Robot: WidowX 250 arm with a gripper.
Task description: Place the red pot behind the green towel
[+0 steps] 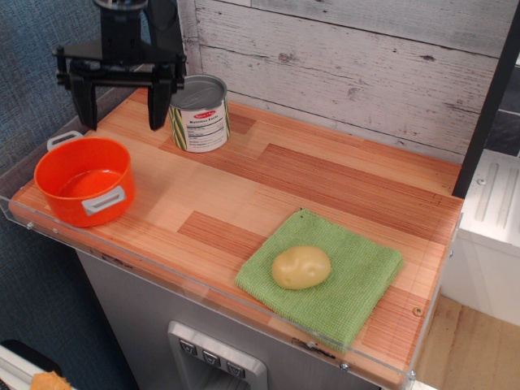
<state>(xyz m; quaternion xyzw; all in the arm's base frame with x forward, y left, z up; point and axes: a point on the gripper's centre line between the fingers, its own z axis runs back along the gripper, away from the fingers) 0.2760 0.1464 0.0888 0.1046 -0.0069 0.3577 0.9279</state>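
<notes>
The red pot (84, 181) is an orange-red toy pot with two grey loop handles. It stands empty at the front left corner of the wooden counter. The green towel (349, 280) lies flat at the front right with a yellow potato (301, 267) on it. My gripper (122, 118) is black, open and empty. It hangs above the back left of the counter, just behind and above the pot, left of the silver can (197, 113).
The silver tin can with a striped label stands at the back left near the grey plank wall (349, 65). A clear plastic rim (203, 288) runs along the counter's front and left edges. Bare wood (325, 175) lies behind the towel.
</notes>
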